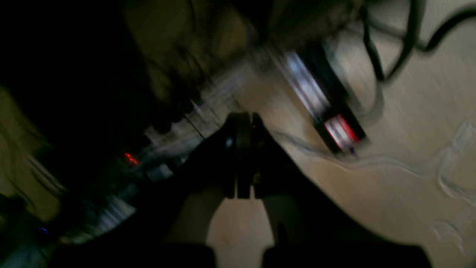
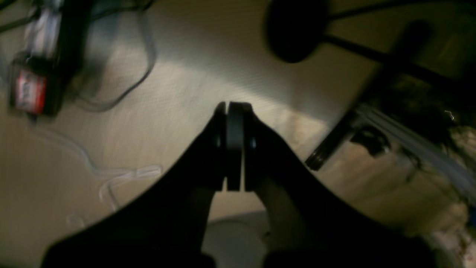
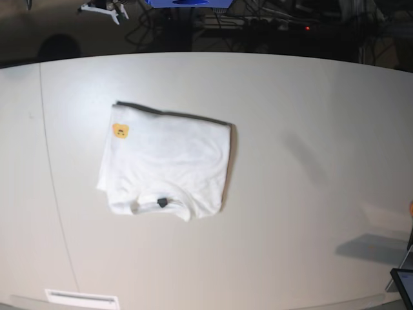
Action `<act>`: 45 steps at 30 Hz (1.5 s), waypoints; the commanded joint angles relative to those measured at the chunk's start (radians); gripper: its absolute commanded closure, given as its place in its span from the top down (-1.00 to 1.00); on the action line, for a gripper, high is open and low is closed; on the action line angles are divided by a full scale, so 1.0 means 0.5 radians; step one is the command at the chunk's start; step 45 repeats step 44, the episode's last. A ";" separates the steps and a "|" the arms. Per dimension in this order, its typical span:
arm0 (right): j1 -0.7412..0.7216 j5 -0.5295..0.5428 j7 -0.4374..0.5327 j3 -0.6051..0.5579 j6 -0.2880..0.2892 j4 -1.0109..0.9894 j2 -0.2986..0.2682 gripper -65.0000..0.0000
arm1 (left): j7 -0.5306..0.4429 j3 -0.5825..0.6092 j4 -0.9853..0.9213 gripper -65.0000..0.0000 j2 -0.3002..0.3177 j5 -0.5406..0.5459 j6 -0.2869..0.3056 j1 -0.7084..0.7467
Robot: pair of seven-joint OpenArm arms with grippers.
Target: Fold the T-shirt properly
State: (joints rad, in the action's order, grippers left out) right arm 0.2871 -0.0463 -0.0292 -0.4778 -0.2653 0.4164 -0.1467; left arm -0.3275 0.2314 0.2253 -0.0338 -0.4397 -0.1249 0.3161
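Nearest the lens in each wrist view are the robot's own jaws: the left gripper (image 1: pixel 243 156) has its dark fingers pressed together with nothing between them, and the right gripper (image 2: pixel 234 145) is closed the same way, empty. Both cameras look out at a blurred floor with cables, not at the table, so the arms appear pulled well away from the work. In the base view neither arm shows. The T-shirt (image 3: pixel 168 161) lies on the worktop (image 3: pixel 310 129) left of centre, well clear of every edge, folded into a compact, roughly square packet with the plain side up. The small orange patch (image 3: pixel 120 131) sits at the packet's far-left corner and the collar label (image 3: pixel 162 203) shows at its near edge. Judging by this, the folding looks finished or nearly so, and the arms are still moving. Any next move would call only for checking the packet's edges, which look slightly uneven at the near side.
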 commanded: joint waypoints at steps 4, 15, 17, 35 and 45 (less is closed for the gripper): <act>-0.303 0.156 0.100 -0.003 0.526 -0.445 0.034 -0.97 | 0.153 -0.078 -0.357 -1.00 -0.075 0.058 0.000 -0.345; -0.502 0.229 0.342 -0.006 0.827 -0.589 -0.098 -0.97 | 0.663 -0.351 -0.378 -1.00 -0.017 0.457 0.227 -0.707; -0.490 0.226 0.351 -0.019 0.827 -0.589 -0.098 -0.97 | 0.650 -0.351 -0.378 -1.00 -0.035 0.457 0.227 -0.704; -0.471 0.232 0.275 0.000 0.824 -0.589 -0.095 -0.97 | 0.604 -0.366 -0.378 -1.00 -0.035 0.479 0.227 -0.698; -0.487 0.232 0.247 0.000 0.824 -0.589 -0.095 -0.97 | 0.604 -0.369 -0.378 -1.00 -0.044 0.482 0.227 -0.707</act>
